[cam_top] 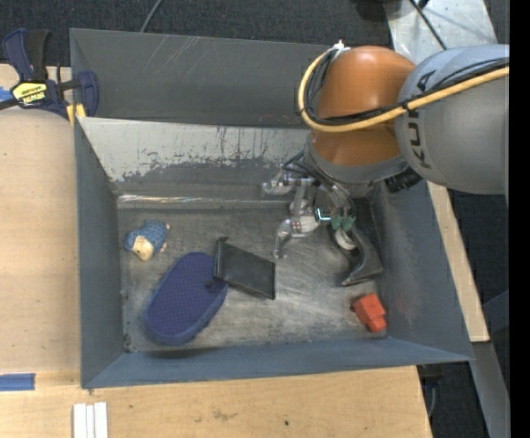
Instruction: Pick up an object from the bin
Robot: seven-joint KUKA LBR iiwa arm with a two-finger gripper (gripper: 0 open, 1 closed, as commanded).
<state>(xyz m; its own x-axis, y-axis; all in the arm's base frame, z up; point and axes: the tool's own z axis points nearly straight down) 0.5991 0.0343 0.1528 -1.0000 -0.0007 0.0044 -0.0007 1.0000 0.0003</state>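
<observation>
Orange and dome-shaped, the cover on the arm's wrist [360,108] stands highest over the grey metal bin [246,144]. It hides the upper part of the gripper [315,261] below it. The gripper is low inside the bin and spread wide, its two fingers [287,226] apart with only bare floor between them, so it grips nothing.

No thing is singled out yet. The likeliest pick, as I judge it, is the flat black rectangular piece [246,272], which lies just beside the silvery fingertip, on the side of the gripper away from the arm. It lies flat on the floor and so offers only thin edges. That may be why the fingers are held so far apart, ready to straddle it.

Beyond that piece, farther from the gripper, a dark blue oval padded thing [184,297] lies flat. Its near end touches the black piece's corner, so lifting one may drag the other.

Well apart from the gripper, past both of these, a small cream-and-blue lump [146,241] sits alone near the far wall.

On the gripper's other side, near the darker finger and towards the bin's front corner, a small red block [369,313] rests by itself. It is compact and free on all sides, so it would be the easier grasp if the gripper shifted that way.
</observation>
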